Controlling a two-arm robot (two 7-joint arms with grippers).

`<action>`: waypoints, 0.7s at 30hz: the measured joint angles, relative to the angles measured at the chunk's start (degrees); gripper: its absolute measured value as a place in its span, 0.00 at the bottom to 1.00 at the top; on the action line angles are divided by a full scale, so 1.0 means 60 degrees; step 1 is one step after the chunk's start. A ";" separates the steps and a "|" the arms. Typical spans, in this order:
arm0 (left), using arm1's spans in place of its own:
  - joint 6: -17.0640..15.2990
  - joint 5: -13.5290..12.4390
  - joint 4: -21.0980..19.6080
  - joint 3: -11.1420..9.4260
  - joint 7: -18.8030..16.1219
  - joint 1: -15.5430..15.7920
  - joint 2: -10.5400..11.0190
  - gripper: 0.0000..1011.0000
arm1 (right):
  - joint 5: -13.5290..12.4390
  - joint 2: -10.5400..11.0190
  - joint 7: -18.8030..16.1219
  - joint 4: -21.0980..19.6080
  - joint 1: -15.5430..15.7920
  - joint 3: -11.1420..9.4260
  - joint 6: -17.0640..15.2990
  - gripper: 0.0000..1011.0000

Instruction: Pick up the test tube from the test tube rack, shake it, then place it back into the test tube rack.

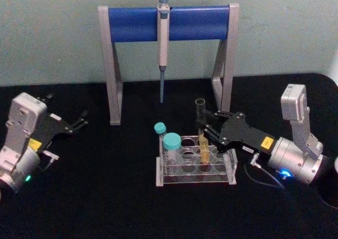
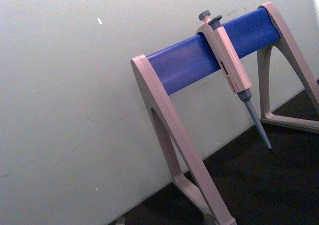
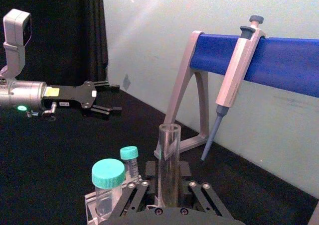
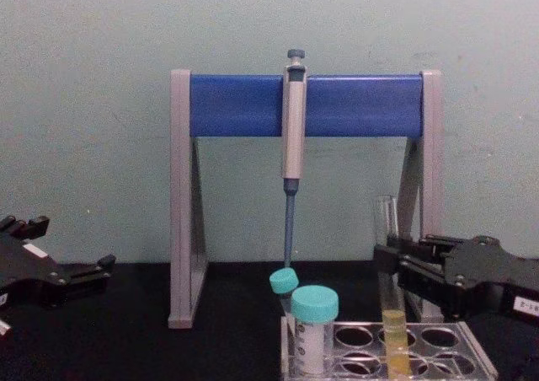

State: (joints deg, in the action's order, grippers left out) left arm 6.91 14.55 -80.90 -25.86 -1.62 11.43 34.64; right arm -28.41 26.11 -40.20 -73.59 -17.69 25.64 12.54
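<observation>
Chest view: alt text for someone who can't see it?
Right pincer is around the test tube, which stands in the rack with yellow liquid at its bottom. Left pincer hovers far left; a pipette hangs on the stand behind.

Long clear uncapped test tube point(image 1: 202, 128) standing upright in a back-row hole of the test tube rack point(image 1: 196, 167), yellow liquid in its lower part. Low clear plastic rack resting on the black table, round holes in rows
</observation>
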 joint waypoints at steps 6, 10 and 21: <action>0.0000 0.0000 0.0000 0.0000 0.0000 0.0001 0.0000 0.99 | -0.0003 -0.0001 -0.0004 0.0001 0.0000 0.0000 0.0000 0.44; 0.0000 0.0000 0.0000 0.0000 0.0000 0.0001 0.0000 0.99 | -0.0006 0.0000 -0.0006 0.0001 0.0000 0.0000 0.0000 0.57; 0.0000 0.0000 0.0001 0.0000 0.0000 0.0000 0.0000 0.99 | -0.0013 -0.0001 -0.0008 0.0001 -0.0001 0.0000 0.0001 0.91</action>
State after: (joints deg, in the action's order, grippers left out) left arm 6.91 14.55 -80.90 -25.86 -1.62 11.43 34.65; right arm -28.48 26.11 -40.24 -73.59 -17.70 25.64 12.54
